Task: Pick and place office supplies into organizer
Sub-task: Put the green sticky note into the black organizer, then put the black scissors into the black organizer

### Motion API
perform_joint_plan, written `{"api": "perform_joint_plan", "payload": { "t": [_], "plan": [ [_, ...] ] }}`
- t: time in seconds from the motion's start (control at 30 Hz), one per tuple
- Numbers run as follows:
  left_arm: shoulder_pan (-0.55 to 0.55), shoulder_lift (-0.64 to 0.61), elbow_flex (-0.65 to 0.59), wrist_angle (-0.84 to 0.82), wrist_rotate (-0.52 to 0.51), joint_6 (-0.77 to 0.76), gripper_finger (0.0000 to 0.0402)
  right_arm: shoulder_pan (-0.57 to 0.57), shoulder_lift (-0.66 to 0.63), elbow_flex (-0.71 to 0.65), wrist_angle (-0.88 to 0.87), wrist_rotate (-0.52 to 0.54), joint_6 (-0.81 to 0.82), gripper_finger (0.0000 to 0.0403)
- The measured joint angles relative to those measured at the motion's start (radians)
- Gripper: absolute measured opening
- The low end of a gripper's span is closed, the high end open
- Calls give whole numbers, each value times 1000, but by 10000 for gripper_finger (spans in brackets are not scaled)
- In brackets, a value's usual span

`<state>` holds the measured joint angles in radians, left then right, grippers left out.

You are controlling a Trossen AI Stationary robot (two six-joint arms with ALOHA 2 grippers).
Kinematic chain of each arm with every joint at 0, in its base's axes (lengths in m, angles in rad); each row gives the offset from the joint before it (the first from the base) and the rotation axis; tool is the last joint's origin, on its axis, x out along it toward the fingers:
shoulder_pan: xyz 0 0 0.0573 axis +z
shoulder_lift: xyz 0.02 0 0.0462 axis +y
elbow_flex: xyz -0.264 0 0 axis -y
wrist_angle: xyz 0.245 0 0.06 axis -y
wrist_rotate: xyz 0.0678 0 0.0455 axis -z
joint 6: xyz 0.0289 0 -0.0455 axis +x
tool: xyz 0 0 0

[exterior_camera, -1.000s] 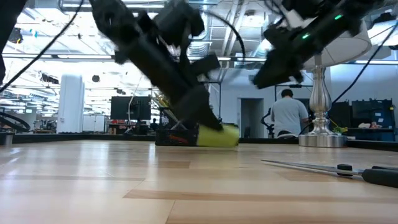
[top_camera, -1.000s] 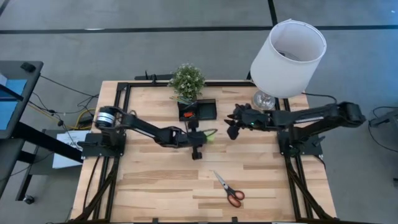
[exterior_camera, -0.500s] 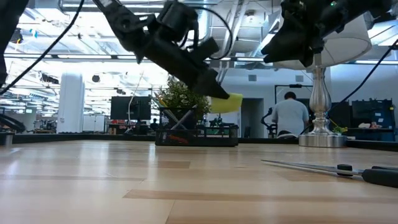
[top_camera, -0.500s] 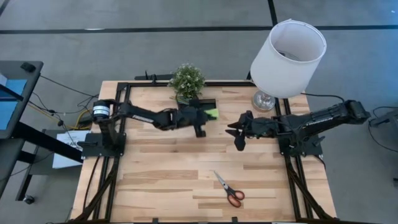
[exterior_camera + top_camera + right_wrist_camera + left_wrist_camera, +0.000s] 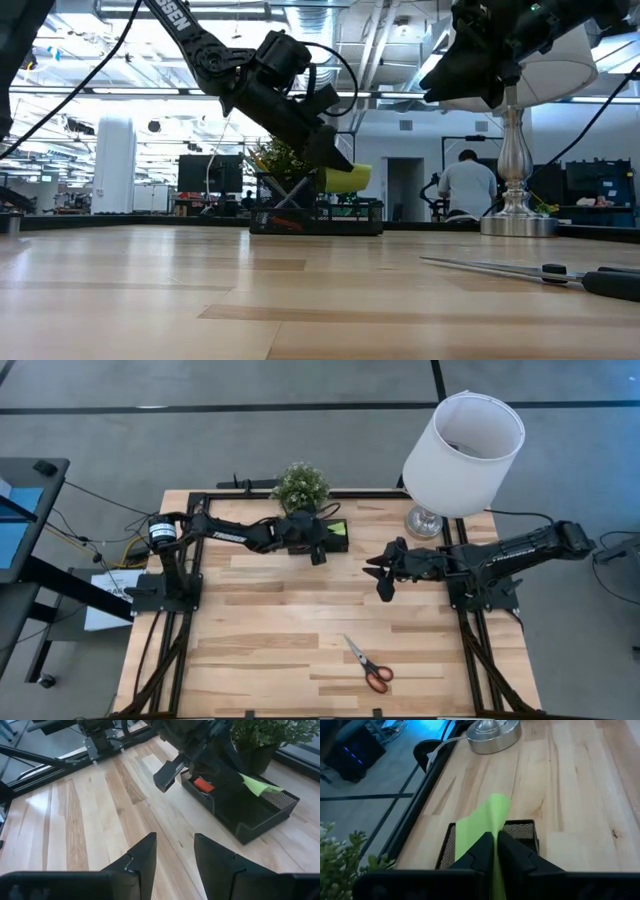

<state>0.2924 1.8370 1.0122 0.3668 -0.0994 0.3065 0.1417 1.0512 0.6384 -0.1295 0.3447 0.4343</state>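
Observation:
My left gripper is shut on a lime-green sticky note just above the black mesh organizer, which stands on the table in front of the potted plant. A small red piece lies in the organizer. The red-handled scissors lie flat near the table's front edge. My right gripper stands open in the air to the right of the organizer, with nothing between its fingers. My left gripper pinches the sticky note's near end between its two fingers. The fingers slant down from the table's left side. The note's free part sticks out past the fingertips and curls to one side, lifted clear above the organizer.
A lamp with a white shade and a silver base stands at the far right corner. The plant is right behind the organizer. Bare wood lies across the table's middle and left. A person shows in the room behind.
My left gripper has risen from the table with the sticky note and swung toward the far edge, so the note now hangs over the organizer. My right gripper has risen a little and shifted slightly toward the near edge, then kept still.

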Motion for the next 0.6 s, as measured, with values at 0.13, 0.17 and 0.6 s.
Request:
{"api": "perform_joint_plan", "payload": {
  "t": [0.13,0.17,0.6],
  "plan": [
    [-2,0,0,-2,1,4,37,0,0,0,1,0,0,127],
    [-2,0,0,-2,-2,4,43,0,0,0,1,0,0,127],
    [-2,-1,1,-2,-10,-38,152,0,0,0,2,0,1,127]
  ]
}}
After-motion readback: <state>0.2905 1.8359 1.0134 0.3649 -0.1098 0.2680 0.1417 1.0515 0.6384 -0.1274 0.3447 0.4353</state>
